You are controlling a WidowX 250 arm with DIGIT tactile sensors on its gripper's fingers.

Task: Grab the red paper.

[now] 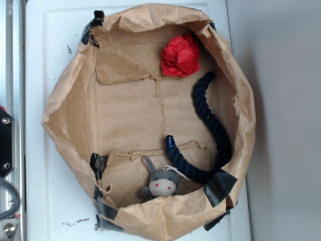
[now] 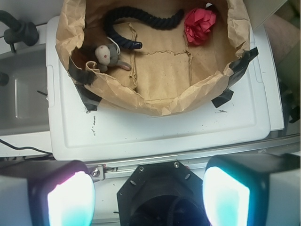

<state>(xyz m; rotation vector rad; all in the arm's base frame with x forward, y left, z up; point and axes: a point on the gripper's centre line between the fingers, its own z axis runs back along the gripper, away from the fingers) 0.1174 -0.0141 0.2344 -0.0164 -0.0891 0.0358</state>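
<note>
Gripper (image 2: 149, 195) fingers (image 2: 70, 200) fill the bottom of my wrist cam, spread wide w/ nothing between them. Red paper (image 1: 181, 55) sits in a far corner of the brown bag (image 1: 65, 108) — just beside one end of the dark rope (image 1: 213, 125), well apart from the grey plush toy (image 1: 161, 182).

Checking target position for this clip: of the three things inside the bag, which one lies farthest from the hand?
The red paper, in the bag's far corner beside one rope end; the plush toy and rope lie elsewhere. The hand is open.
</note>
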